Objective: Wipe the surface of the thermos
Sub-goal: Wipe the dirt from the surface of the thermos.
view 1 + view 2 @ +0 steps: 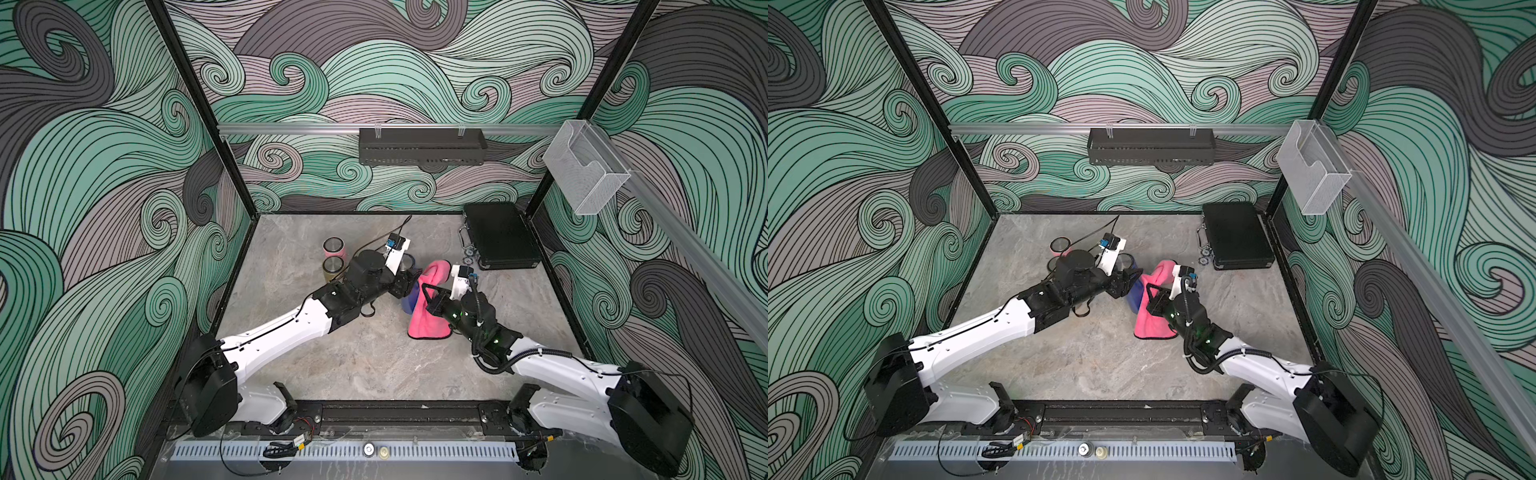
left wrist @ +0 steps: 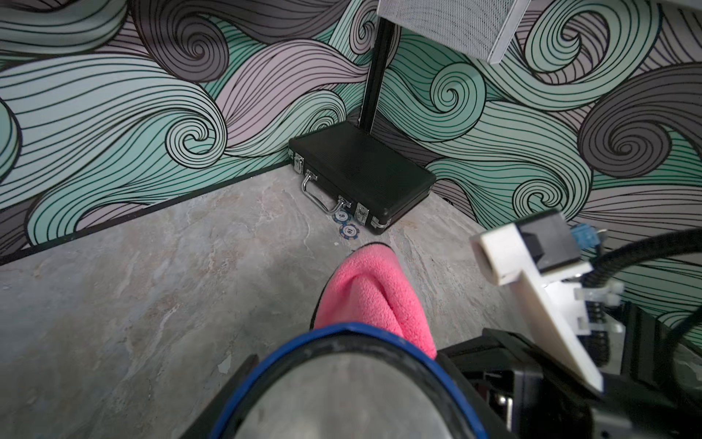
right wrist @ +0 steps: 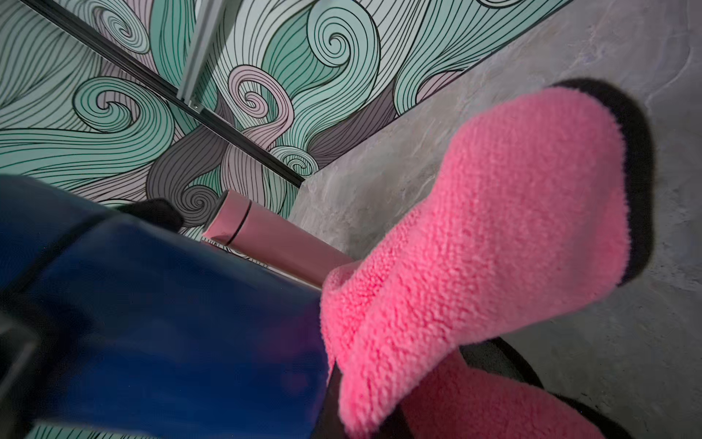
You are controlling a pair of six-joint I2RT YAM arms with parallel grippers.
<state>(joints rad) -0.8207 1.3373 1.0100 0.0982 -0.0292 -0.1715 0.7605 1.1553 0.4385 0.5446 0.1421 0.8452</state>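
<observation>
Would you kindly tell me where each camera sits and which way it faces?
Top views: high over the front edge, looking down at the table; both show left arm, right arm, blue thermos, pink cloth.
Left wrist: on the left arm, facing the black case beyond the blue thermos; the right arm's white camera mount shows.
Right wrist: on the right arm, facing a pink thermos past the blue one; no arm clearly shows.
Both wrist views share blue thermos and cloth.

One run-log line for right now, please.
left end effector: shut on blue thermos | right end effector: shut on pink cloth | contact: pink cloth against blue thermos side
</observation>
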